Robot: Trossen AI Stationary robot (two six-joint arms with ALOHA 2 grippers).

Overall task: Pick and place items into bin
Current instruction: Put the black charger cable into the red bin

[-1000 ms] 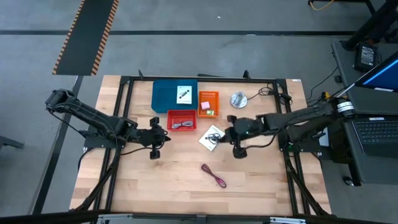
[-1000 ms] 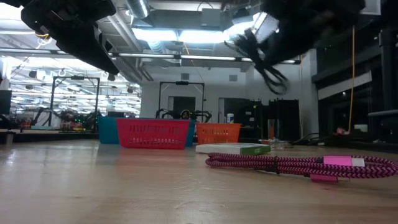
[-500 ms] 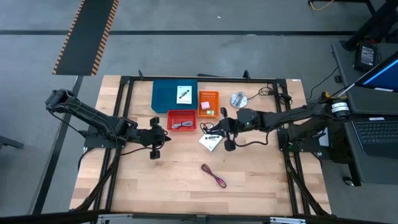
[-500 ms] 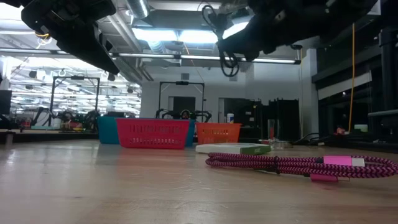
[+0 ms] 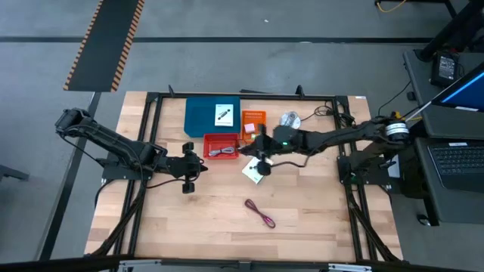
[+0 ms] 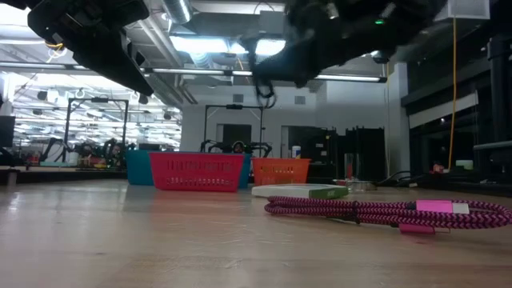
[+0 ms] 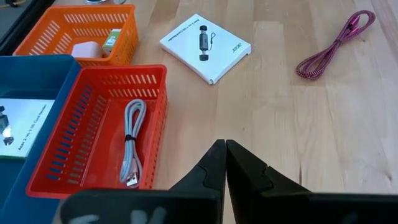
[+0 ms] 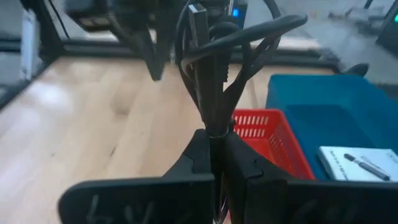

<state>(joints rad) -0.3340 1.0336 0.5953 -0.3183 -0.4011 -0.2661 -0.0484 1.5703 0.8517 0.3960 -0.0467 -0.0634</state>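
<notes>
We had the right hand (image 8: 211,155) clamped on a bundled black cable (image 8: 214,68), carried high above the bench (image 5: 189,234) between the red bin (image 5: 221,146) and the white card box (image 5: 255,172), presumably so it could drop into a bin. The left hand (image 7: 224,163) waited closed and empty near the red bin's front. The red bin held a grey cable (image 7: 132,143), the orange bin (image 7: 81,34) small pieces, the blue bin (image 5: 203,117) a card; the dark-red cable (image 5: 259,213) lay toward the bench's front edge.
</notes>
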